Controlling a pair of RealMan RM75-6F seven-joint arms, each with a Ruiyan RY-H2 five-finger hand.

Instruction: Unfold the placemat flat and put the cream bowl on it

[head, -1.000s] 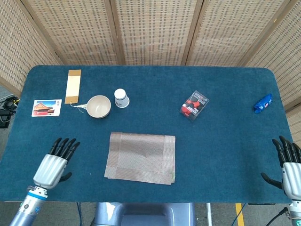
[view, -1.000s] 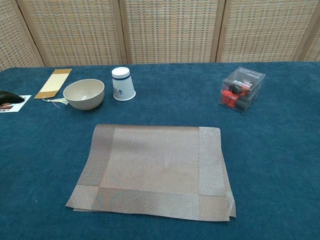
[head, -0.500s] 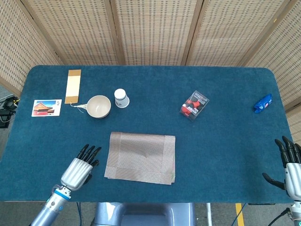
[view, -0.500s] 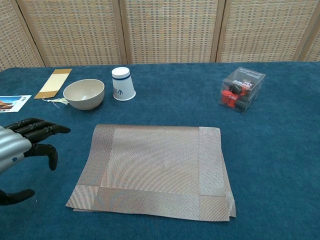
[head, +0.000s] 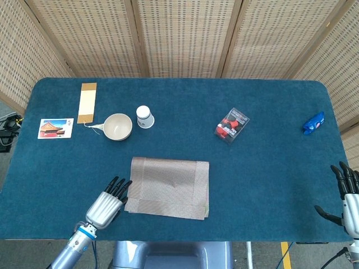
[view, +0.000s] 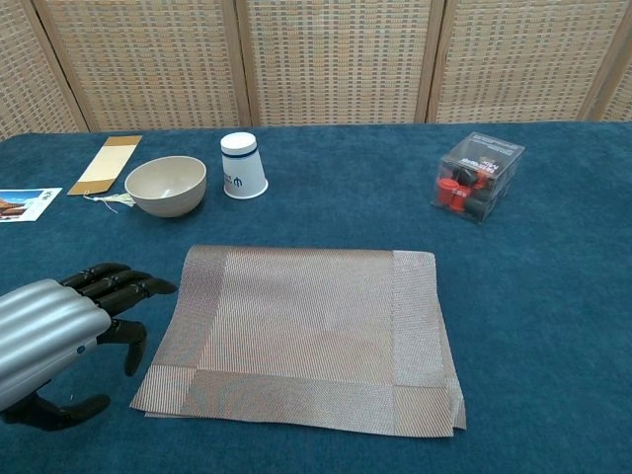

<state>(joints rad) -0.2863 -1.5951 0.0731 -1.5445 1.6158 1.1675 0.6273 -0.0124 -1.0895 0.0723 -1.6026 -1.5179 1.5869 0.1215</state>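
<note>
A brown woven placemat (head: pixel 168 188) (view: pixel 306 336) lies folded near the table's front edge, its doubled layers showing at the right side. The cream bowl (head: pixel 118 126) (view: pixel 166 185) stands upright behind it to the left, apart from it. My left hand (head: pixel 106 204) (view: pixel 61 331) hovers open just left of the placemat's front left corner, fingers stretched toward its edge. At the table's front right corner my right hand (head: pixel 349 199) is open, fingers apart, holding nothing; the chest view does not show it.
An upside-down white paper cup (head: pixel 144 117) (view: pixel 242 166) stands right of the bowl. A tan bookmark (head: pixel 87 102) and a postcard (head: pixel 55 128) lie at the left. A clear box of red and black items (head: pixel 231 125) (view: pixel 477 177) sits right of centre; a blue object (head: pixel 313 123) lies far right.
My left hand has moved right and toward the front edge, from the far left to just beside the placemat's left edge. My right hand has stayed almost still.
</note>
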